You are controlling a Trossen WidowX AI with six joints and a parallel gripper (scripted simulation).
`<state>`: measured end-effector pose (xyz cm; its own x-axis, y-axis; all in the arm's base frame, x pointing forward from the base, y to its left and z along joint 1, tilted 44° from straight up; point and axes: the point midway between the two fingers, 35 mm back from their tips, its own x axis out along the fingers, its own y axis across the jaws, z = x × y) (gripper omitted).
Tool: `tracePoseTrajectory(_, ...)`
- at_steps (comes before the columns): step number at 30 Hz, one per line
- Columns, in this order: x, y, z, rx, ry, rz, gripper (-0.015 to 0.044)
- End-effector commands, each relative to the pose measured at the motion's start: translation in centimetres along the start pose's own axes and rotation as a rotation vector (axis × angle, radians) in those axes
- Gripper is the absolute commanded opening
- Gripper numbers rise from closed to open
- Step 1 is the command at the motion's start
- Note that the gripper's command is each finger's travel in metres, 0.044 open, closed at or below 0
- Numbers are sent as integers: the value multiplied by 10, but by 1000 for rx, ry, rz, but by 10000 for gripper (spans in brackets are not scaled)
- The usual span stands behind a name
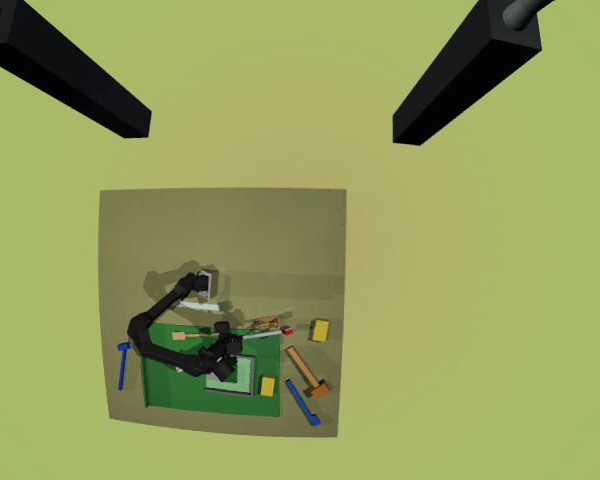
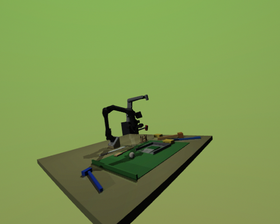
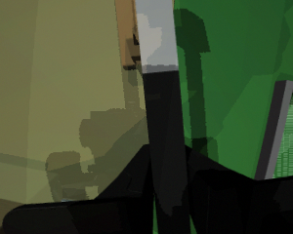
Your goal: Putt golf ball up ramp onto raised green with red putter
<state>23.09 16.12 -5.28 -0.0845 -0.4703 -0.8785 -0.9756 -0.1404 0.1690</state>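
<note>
Now, nearest in the side view, a blue hammer (image 2: 92,178) on the table (image 2: 125,205). Past it, a white ball (image 2: 131,155) on the green mat (image 2: 144,164), near the grey-walled green (image 2: 154,147). Farther back, gripper (image 1: 232,345) up off the table, jaws pinching the dark handle of the red putter (image 1: 267,333), red head (image 2: 146,127) lifted in the air.

Black gripper (image 3: 168,205) on the putter (image 1: 261,334): dark grip, silver shaft, red head. White ball (image 2: 131,154) on dark green mat (image 1: 186,392); blue mallet (image 1: 121,364) at nine o'clock, yellow blocks (image 1: 319,330) at three.
</note>
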Motion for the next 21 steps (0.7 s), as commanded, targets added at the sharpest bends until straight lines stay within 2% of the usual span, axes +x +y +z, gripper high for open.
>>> tracePoseTrajectory(1,-4,-5,-11,63,4,-5,0)
tracePoseTrajectory(11,-40,-28,-92,507,30,-56,0)
tracePoseTrajectory(21,-70,-27,-182,956,68,-110,0)
